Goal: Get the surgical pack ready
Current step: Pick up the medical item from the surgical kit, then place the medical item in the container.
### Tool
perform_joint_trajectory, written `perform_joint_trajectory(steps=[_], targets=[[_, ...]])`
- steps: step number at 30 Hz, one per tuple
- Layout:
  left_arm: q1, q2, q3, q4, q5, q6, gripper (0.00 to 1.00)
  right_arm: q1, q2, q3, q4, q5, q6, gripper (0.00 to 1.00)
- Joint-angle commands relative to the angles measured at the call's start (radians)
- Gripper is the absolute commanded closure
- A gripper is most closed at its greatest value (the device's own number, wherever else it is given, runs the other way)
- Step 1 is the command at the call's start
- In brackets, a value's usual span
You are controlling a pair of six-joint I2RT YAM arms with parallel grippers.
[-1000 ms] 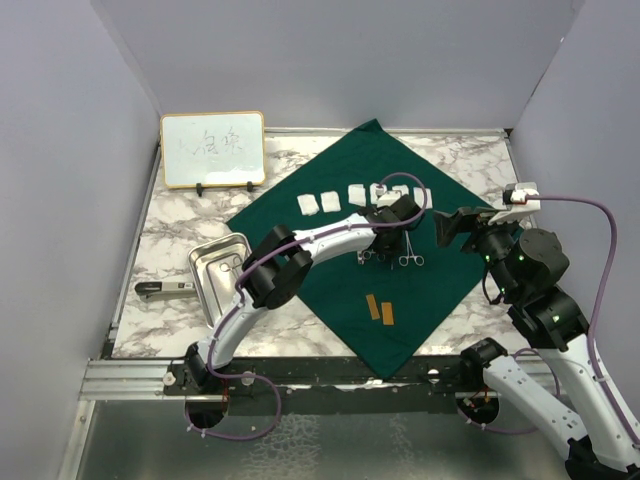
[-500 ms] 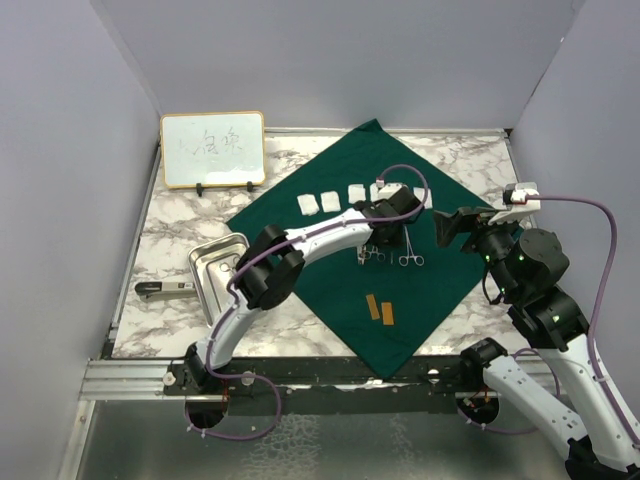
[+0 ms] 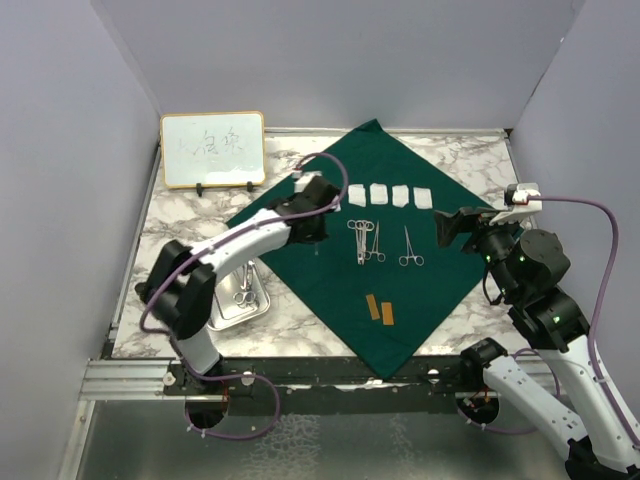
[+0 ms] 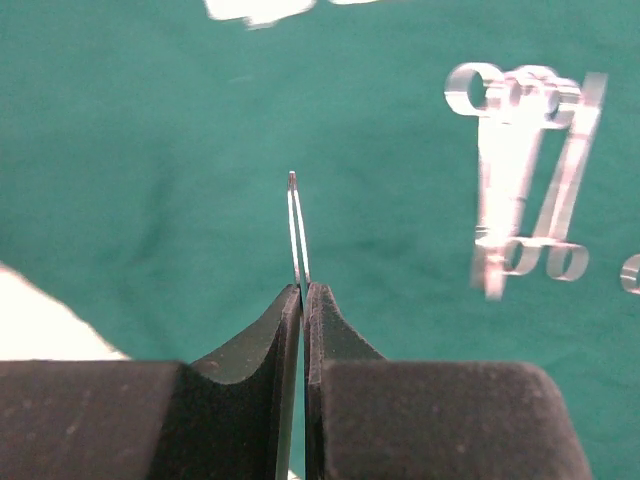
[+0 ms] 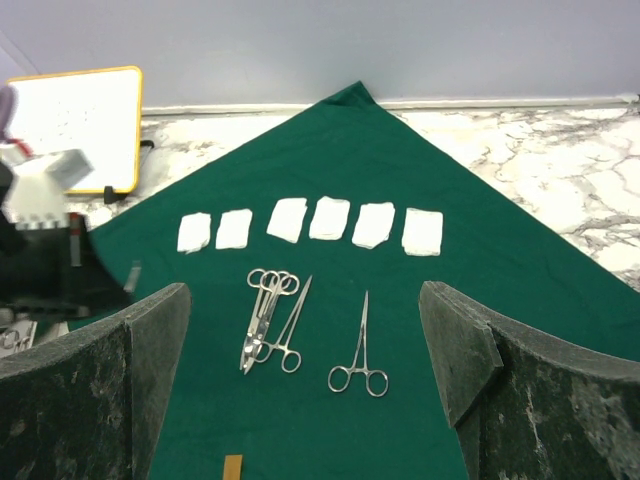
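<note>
The dark green drape point(image 3: 340, 280) lies spread as a diamond on the marble table. Several white gauze squares point(image 5: 330, 218) sit in a row on it. Below them lie clustered scissors and forceps point(image 5: 270, 320) and a single forceps point(image 5: 360, 360). My left gripper point(image 3: 314, 228) hovers over the drape's left part. In its wrist view it point(image 4: 303, 290) is shut on a thin silver tweezers-like instrument point(image 4: 297, 235). My right gripper point(image 5: 305, 300) is open and empty, raised over the drape's right side point(image 3: 450, 228). The steel tray point(image 3: 255, 312) holds an instrument, partly under the left arm.
A wood-framed whiteboard point(image 3: 212, 150) stands at the back left. Two tan strips point(image 3: 378, 308) lie on the drape's near part. A black-handled object point(image 3: 140, 292) lies left of the tray. Grey walls close in the table's back and sides.
My left arm has swung left from the instruments at the drape's middle to its left part, uncovering the gauze and instruments. The right arm has not moved.
</note>
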Motion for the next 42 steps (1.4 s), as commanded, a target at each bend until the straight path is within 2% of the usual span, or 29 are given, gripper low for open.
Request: perform_joint_trajectory(steps=[1,6,11,15,19,25,34,38,42], targets=[[0.124,-0.216,-0.208,-0.021,-0.094,0.037,1.00,0.005,-0.009,-0.011,0.011,0.022,0.007,0.00],[0.239,-0.439,-0.393,-0.046,-0.157,0.063,1.00,0.005,-0.008,-0.011,0.009,0.022,0.010,0.00],[0.295,-0.589,-0.515,-0.100,-0.215,0.053,1.00,0.005,-0.004,-0.011,0.010,0.024,0.009,0.00],[0.333,-0.624,-0.605,-0.079,-0.222,0.020,1.00,0.005,0.004,-0.011,0.012,0.019,0.010,0.00],[0.352,-0.570,-0.628,-0.033,-0.174,-0.002,1.00,0.005,0.004,-0.011,0.011,0.021,0.009,0.00],[0.357,-0.490,-0.615,-0.003,-0.145,0.018,0.79,0.005,0.002,-0.011,0.008,0.029,0.008,0.00],[0.364,-0.548,-0.591,-0.025,-0.134,-0.001,0.70,0.005,0.003,-0.011,0.012,0.020,0.009,0.00],[0.364,-0.589,-0.511,-0.007,-0.048,0.007,0.63,0.005,0.000,-0.013,0.011,0.020,0.009,0.00],[0.352,-0.569,-0.435,0.079,0.083,0.038,0.48,0.005,0.004,-0.013,0.016,0.025,0.009,0.00]])
